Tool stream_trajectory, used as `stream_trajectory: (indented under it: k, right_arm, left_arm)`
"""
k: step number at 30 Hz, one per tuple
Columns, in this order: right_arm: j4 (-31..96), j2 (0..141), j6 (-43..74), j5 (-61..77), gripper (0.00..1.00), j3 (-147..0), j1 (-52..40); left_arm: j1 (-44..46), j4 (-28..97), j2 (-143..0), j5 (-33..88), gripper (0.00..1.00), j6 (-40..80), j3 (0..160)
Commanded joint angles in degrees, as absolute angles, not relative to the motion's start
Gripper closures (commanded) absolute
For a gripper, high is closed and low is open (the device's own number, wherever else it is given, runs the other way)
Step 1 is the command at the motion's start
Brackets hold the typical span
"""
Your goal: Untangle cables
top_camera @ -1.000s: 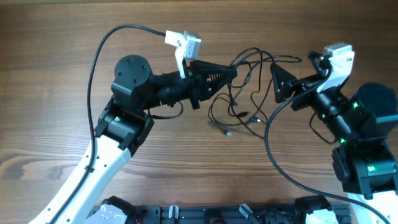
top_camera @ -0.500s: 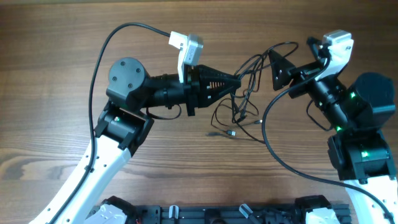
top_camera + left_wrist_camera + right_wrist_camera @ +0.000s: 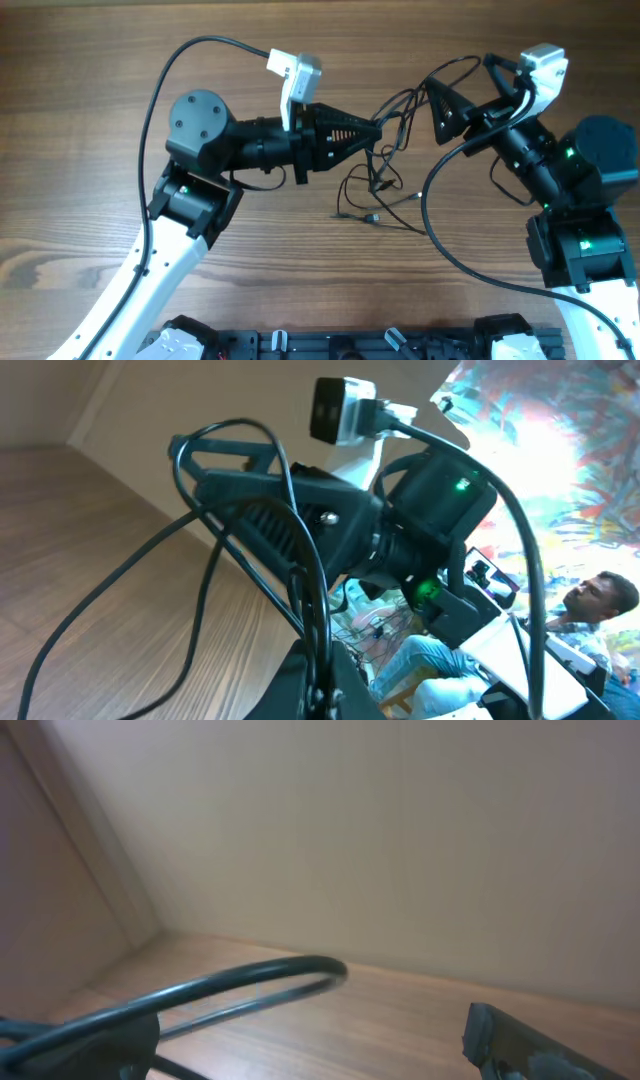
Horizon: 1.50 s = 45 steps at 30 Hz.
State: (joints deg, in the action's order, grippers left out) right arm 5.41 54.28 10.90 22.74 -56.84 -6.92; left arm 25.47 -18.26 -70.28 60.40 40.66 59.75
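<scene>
The left tool (image 3: 376,127) is closed on the cables (image 3: 385,160): several thin dark strands are pinched at its tip and held up above the wooden worktop (image 3: 90,90). In the left wrist view the strands are seen running down into the closed fingers (image 3: 335,685). The tangle is hung between the two tools, and its loose ends (image 3: 371,216) are laid on the worktop below. The right tool (image 3: 438,112) is held wide open just beside the tangle. One loop (image 3: 250,982) is seen by its spread fingers; contact cannot be told.
</scene>
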Motion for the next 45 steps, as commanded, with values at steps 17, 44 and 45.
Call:
stream_trajectory:
  k: [17,44,45]
  right_arm:
    - [8.4,55.6,8.8,5.4,0.06,-57.4,-6.8]
    - [35.8,50.2,-23.2,38.5,0.0,-57.4,-6.8]
    - [36.6,48.3,-26.7,43.7,0.0,-57.4,-6.8]
  left_arm:
    - [23.5,-31.6,-68.3,80.2,0.96,41.0,60.1]
    - [10.5,-31.3,-67.2,78.3,0.96,43.7,60.1]
    - [10.5,-31.3,-67.9,78.3,0.96,43.7,60.1]
